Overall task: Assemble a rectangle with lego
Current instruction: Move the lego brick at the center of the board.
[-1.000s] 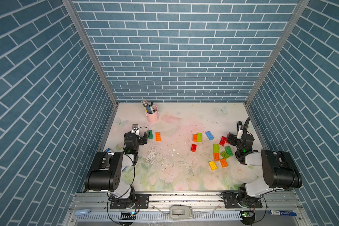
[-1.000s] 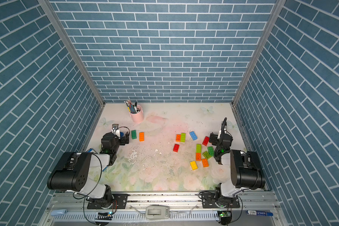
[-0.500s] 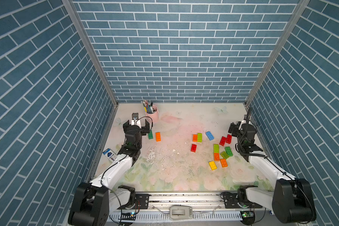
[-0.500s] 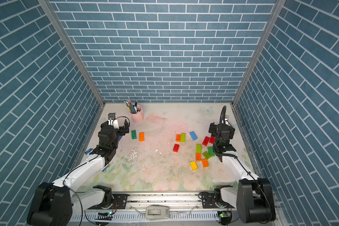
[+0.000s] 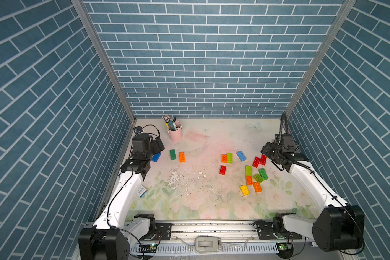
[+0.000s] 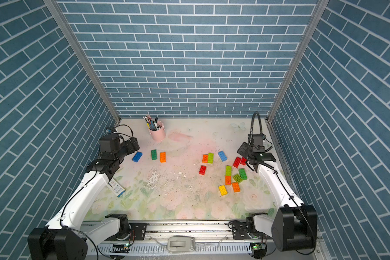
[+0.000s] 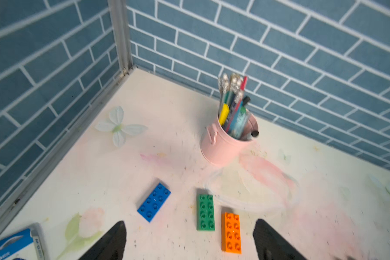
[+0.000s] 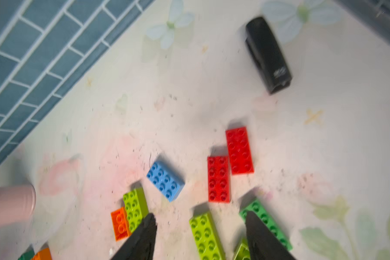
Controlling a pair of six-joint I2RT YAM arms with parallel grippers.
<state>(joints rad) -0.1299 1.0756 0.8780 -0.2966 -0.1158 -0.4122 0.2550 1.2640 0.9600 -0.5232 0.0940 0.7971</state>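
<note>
Blue brick-patterned walls (image 5: 200, 67) are joined by grey metal corner posts (image 5: 105, 60). Beneath the left gripper (image 7: 189, 221) a pale floral tabletop (image 7: 167, 112) is spread, scuffed and stained pink; a printed butterfly (image 7: 118, 127) is seen ahead of it, near the corner.

1. The left arm (image 5: 126, 186) is stretched forward, its wrist tilted down. The left gripper (image 7: 190, 222) has its jaws wide apart and is empty.
2. The right arm (image 5: 306, 180) is likewise stretched forward. The right gripper (image 8: 200, 213) points downward with its jaws parted, gripping nothing.
</note>
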